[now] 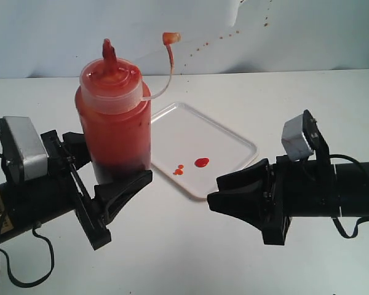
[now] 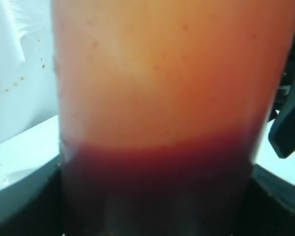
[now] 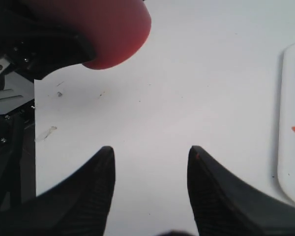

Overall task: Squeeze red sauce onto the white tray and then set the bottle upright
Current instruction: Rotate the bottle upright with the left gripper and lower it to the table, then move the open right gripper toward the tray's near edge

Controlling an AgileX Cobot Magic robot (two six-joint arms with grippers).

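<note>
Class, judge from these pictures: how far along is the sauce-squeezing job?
Done: glossy red sauce blobs lie on the flat white plastic tray. In hand: the left gripper holds the translucent red-orange squeeze bottle upright. Left: release it standing; right gripper hovers open, empty.

Black left gripper [image 1: 111, 163]; between its fingers, translucent red-orange plastic squeeze bottle [image 1: 114, 123]: orange higher up, deep dark red low down. Cloudy whitish ribbed cap [image 1: 114, 83], nozzle stained red. Flat white plastic tray [image 1: 234, 144] near tips of black right gripper [image 1: 214, 190]: few glossy red sauce blobs [image 1: 201, 162]. Right gripper's pads [image 3: 88, 201] finely ribbed. White table [image 1: 172, 246]. Pale wall [image 1: 295, 37] speckled with tiny orange dots.
</note>
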